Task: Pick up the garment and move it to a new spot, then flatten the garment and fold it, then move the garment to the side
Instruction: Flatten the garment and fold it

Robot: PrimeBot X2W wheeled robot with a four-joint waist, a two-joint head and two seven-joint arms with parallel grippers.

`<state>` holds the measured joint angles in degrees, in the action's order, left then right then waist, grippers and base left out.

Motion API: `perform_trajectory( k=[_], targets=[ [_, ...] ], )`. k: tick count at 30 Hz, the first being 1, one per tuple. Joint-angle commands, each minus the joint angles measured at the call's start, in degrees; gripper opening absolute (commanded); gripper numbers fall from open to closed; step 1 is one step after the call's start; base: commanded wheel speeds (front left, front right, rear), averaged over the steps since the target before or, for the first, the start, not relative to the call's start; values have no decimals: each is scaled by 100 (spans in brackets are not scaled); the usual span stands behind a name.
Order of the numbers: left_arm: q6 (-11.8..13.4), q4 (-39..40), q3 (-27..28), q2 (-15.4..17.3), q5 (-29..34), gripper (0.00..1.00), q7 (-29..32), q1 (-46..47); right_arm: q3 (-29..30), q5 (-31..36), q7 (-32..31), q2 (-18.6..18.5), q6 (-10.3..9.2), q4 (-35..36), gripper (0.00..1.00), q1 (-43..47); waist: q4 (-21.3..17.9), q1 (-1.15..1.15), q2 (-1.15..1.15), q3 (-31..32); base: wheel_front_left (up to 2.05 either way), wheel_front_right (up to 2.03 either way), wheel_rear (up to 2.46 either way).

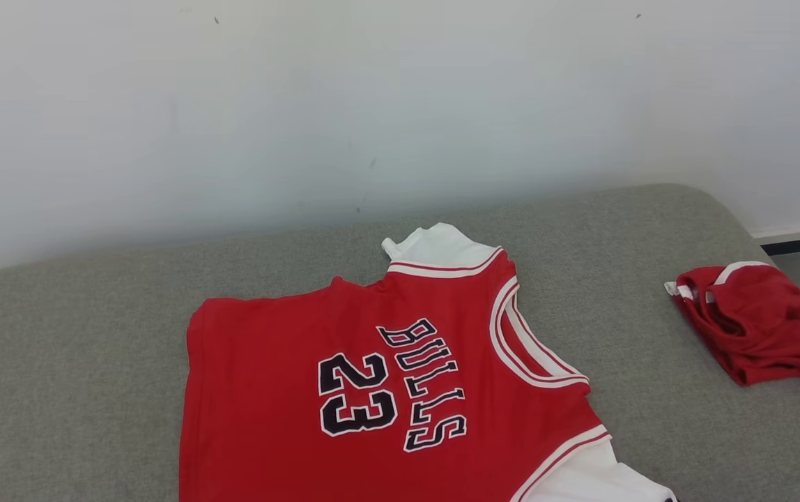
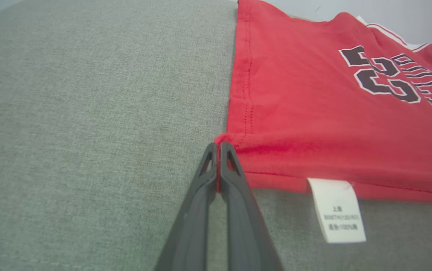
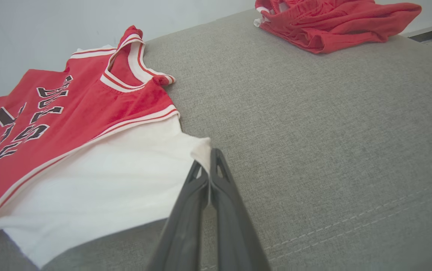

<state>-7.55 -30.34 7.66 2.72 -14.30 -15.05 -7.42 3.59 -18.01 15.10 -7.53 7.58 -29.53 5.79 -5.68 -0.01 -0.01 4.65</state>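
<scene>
Head view: flattening step, jersey spread on the grey cushion. Left wrist view: left jaws pressed together on the hem corner, jersey running off to their right. Right wrist view: right jaws pinching the white sleeve corner; next, likely tauten, then fold.

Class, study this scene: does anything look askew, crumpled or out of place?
The jersey lies mostly flat, but its far white sleeve is bunched up, not spread. A red garment sits crumpled at the right end of the grey cushion.

Red jersey flat (sleeves white).
</scene>
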Motion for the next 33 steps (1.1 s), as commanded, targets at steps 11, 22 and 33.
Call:
perform_trajectory(
  k=[11, 22, 33],
  targets=[
    [17, 637, -176, 26, 164, 0, -16, 264, -17, 142, 1, 214, -19, 618, 0, -383, 52, 1, 1, -251, 0, 0, 0],
    [16, 561, -233, 27, 350, 0, -16, 1124, -212, 41, 1, 128, -19, 538, 0, -1327, 140, 1, 1, -513, 0, 0, 0],
    [15, 247, 8, 76, 685, 0, -16, 1784, -206, 215, 0, 93, -18, -10, 0, -2248, 183, 1, 1, -887, 0, 0, 0]
  ],
)
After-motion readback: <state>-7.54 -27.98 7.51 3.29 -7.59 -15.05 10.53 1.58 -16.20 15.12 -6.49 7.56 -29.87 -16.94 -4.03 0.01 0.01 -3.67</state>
